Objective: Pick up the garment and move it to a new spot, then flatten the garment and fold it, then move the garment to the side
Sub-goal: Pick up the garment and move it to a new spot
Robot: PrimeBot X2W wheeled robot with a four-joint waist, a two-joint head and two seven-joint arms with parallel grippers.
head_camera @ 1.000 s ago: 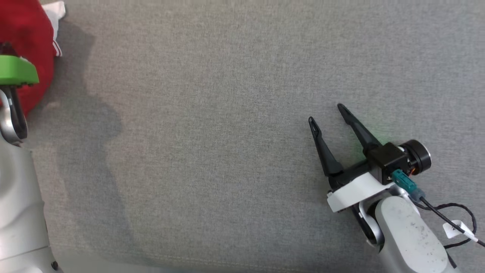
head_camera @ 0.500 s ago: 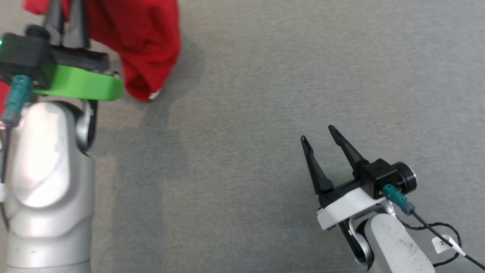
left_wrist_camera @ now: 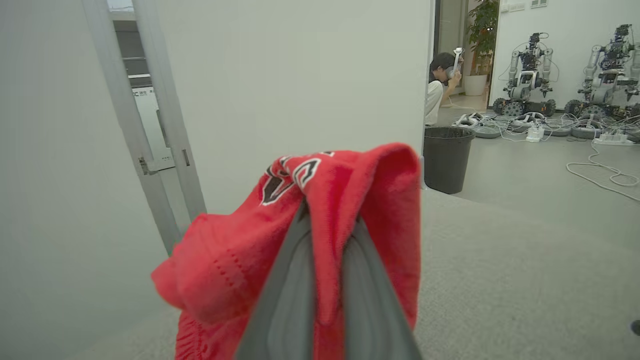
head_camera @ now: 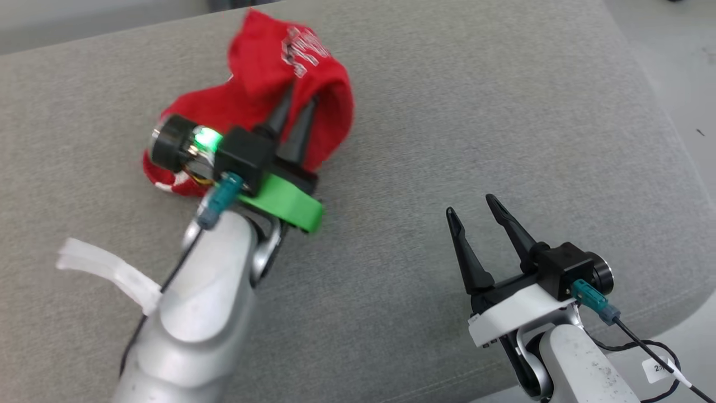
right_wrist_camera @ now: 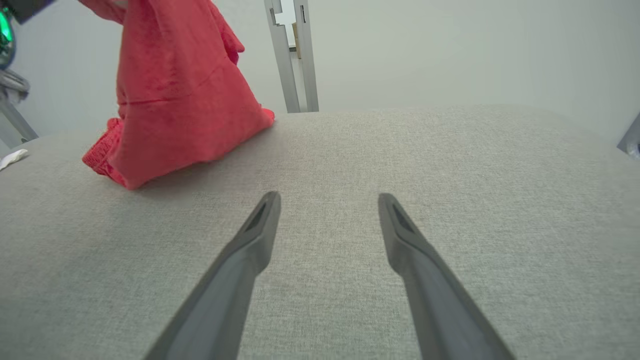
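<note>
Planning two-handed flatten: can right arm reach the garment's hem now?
Probably yes: right gripper is open, and only bare cushion lies between it and the red garment, whose hem rests there.

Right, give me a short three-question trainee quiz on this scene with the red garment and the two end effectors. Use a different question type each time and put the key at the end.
1. True or false: the left end effector is shut on the red garment.
2. Pick one. The right end effector is: A) open and empty; B) shut on the garment; C) pressing the garment flat.
3. Short answer: what does the garment's lower end rest on?
Key: 1 true; 2 A; 3 the grey cushion.
</note>
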